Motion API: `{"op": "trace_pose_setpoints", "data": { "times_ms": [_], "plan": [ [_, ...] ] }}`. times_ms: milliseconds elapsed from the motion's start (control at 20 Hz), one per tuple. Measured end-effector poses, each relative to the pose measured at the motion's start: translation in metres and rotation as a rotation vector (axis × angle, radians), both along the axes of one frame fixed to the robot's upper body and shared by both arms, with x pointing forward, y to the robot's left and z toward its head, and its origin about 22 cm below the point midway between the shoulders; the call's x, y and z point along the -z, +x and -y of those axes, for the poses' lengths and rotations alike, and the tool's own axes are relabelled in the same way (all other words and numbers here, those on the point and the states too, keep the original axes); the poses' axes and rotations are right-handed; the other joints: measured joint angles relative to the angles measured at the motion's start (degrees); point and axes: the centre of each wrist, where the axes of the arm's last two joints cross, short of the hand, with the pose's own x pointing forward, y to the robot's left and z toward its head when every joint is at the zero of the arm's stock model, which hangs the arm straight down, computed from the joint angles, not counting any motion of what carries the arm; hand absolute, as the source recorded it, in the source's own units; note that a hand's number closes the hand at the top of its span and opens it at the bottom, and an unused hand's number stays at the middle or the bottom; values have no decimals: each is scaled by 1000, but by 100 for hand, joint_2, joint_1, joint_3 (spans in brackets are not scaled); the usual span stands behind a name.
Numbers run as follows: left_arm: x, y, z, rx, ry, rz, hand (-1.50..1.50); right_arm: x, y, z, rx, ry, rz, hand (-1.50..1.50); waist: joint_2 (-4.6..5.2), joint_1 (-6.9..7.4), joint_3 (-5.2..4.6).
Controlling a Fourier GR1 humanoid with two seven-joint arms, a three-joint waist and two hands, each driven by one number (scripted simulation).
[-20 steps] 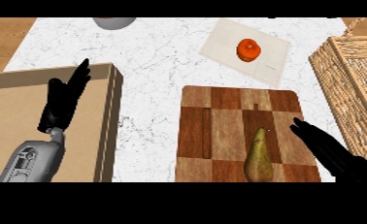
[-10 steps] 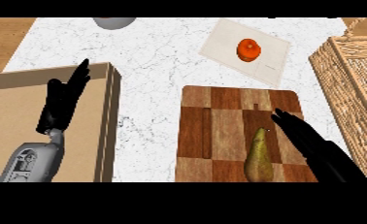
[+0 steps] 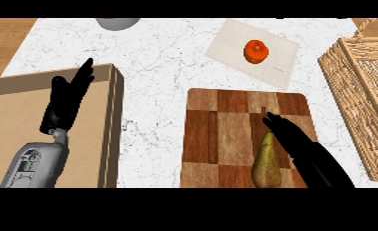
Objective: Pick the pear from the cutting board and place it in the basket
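The right hand lies over the cutting board, its fingers straight and close together, holding nothing; its wrist runs off the lower edge. Just to its left, touching or nearly so, the pear lies on the board, stem end up; the hand covers part of its right side and the view's edge cuts its base. Well to the hand's right is the basket, cut off by the right edge. Beyond the fingertips an orange fruit sits on a pale mat. Far left, the left hand rests with fingers straight over a tan tray. A grey object on the table is mostly cropped.
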Motion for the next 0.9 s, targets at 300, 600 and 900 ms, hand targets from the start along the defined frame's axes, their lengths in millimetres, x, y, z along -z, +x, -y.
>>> {"op": "trace_pose_setpoints", "data": {
  "times_ms": [300,600,900],
  "plan": [
    [1,-4,-1,5,-6,12,0,3,6,-6,5,-14,-37,-150,0,-2,6],
    [2,-5,-2,2,-3,8,0,16,8,-10,6,-19,-65,-150,-4,0,14],
    [-2,-6,-2,3,-6,-1,0,25,10,-9,15,-12,-67,-150,0,0,4]
  ]
}}
